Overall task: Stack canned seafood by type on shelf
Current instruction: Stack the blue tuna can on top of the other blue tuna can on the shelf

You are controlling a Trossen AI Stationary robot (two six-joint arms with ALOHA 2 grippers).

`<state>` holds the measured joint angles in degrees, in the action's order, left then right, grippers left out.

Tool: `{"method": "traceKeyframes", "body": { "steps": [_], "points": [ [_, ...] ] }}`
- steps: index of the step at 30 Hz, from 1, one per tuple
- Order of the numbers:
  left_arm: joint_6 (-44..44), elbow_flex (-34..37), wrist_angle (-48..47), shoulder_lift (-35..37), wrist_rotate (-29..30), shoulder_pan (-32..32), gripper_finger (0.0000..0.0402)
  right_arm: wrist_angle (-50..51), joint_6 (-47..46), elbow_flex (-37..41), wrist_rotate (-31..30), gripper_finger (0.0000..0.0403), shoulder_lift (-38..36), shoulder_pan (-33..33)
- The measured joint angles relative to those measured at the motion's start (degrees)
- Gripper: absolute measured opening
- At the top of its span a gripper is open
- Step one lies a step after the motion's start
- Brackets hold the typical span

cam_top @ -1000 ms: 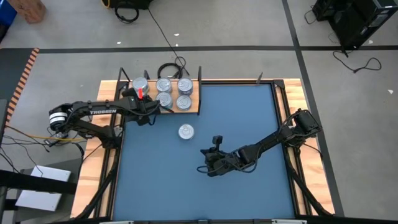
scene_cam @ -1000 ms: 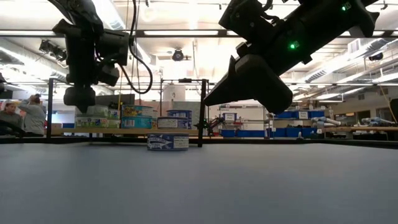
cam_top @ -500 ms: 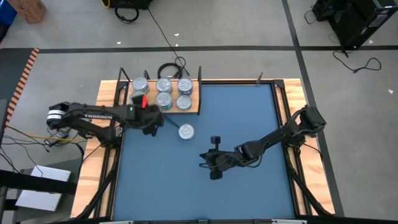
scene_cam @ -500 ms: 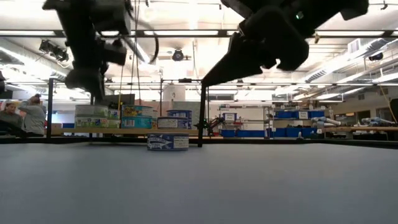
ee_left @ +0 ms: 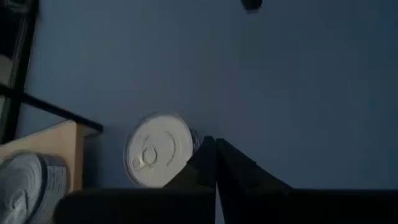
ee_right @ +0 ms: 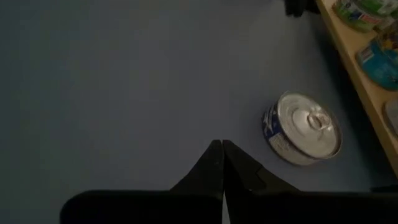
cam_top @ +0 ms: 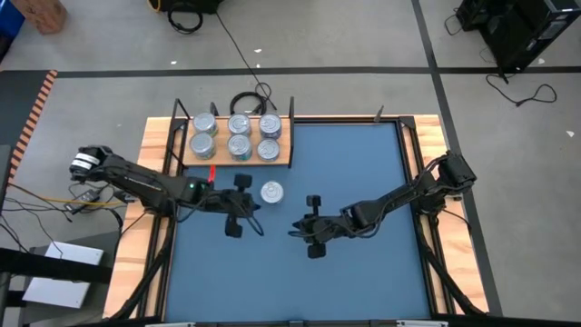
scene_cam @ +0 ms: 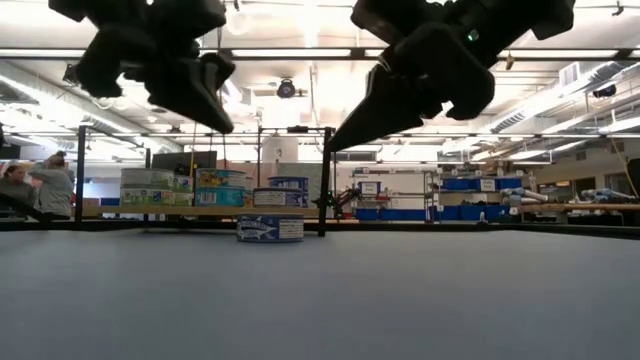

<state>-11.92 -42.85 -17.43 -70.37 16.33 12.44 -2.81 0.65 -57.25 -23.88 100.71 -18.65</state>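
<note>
1. One tin (cam_top: pixel 271 192) is sitting alone on the blue mat (cam_top: pixel 363 272), just off the front edge of the shelf (cam_top: pixel 283 158); its blue-and-white label carries writing too small to read.
2. Six more tins (cam_top: pixel 238 135) are resting on the shelf in two rows, their labels showing green, yellow and blue bands with no legible brand.
3. The left gripper (cam_top: pixel 238 216) is hovering over the mat beside the lone tin, fingers clenched together on nothing.
4. The right gripper (cam_top: pixel 301 231) is hanging above the mat's middle, fingers pressed together, gripping nothing.
</note>
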Motion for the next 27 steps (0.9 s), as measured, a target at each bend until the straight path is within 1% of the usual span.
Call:
{"method": "traceKeyframes", "body": {
  "steps": [4, 7, 11, 15, 19, 23, 27],
  "points": [
    [-0.92, 0.14, 1.03, -3.17, 0.39, -0.83, 0.0008, 0.94, -0.52, 0.02, 0.01, 0.0009, 0.0, 0.0],
    [-3.17, 0.14, 2.47, -6.78, 0.75, -1.29, 0.0021, 1.96, -0.67, 0.04, 0.0, 0.0009, 0.02, 0.0],
    [-5.68, 0.22, 5.83, -12.17, 2.44, -1.61, 0.0054, 2.01, -0.64, 0.04, 0.0, 0.0009, 0.02, 0.0],
    [-8.65, 0.15, 8.33, -16.68, 6.56, -1.68, 0.0097, 2.5, -0.6, 0.04, 0.01, 0.0009, 0.02, 0.0],
    [-10.11, 0.11, 9.65, -19.99, 7.79, -2.58, 0.0128, 2.72, -0.56, 0.04, 0.01, 0.0009, 0.02, 0.0],
    [-10.04, 0.13, 10.1, -22.28, 8.77, -4.09, 0.0135, 2.65, -0.51, 0.04, 0.0, 0.0009, 0.02, 0.0],
    [-9.71, 0.06, 10.81, -23.31, 9.33, -5.08, 0.0129, 2.6, -0.5, 0.02, 0.01, 0.0009, 0.02, 0.0]
  ]
}}
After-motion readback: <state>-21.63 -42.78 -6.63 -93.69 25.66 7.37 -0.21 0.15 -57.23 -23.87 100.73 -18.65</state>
